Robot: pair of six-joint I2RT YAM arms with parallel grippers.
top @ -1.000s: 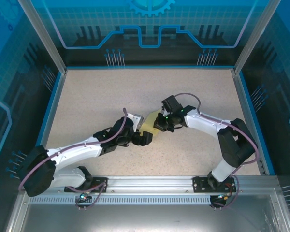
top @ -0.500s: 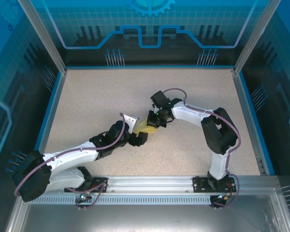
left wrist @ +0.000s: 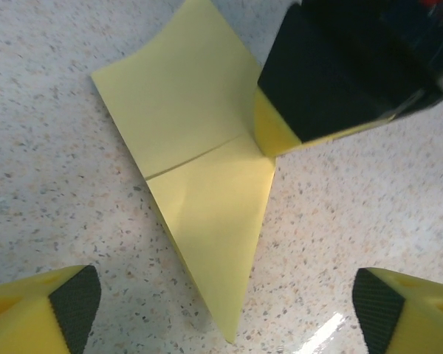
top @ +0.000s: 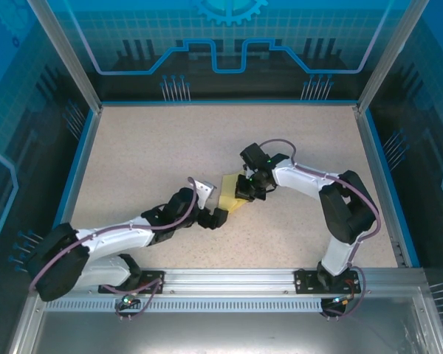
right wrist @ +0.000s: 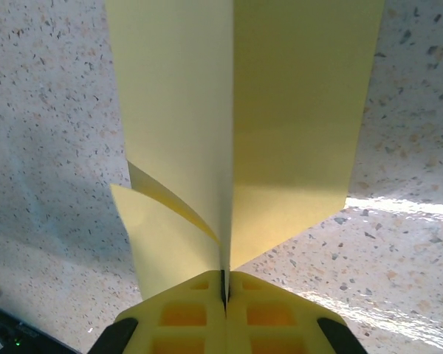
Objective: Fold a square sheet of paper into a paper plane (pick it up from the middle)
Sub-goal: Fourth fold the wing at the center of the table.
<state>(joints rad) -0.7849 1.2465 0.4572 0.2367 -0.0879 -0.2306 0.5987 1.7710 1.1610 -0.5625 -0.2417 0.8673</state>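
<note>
Right fingers (right wrist: 184, 321) clamped on creased yellow paper plane (right wrist: 295, 110); left fingers (left wrist: 63, 310) wide above speckled beige worktop (top: 148, 147), blue-panelled enclosure (top: 229, 44) around.

Paper plane (left wrist: 207, 214): matt smooth yellow paper; table (left wrist: 52, 147): speckled stone-look, faintly glossy.

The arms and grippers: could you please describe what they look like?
Both the left arm and right arm have white link shells with black joints, each trailed by a looping mauve cable. The left gripper has blocky yellow fingers faced with black pads; the right gripper has yellow fingers with moulded square recesses.
</note>
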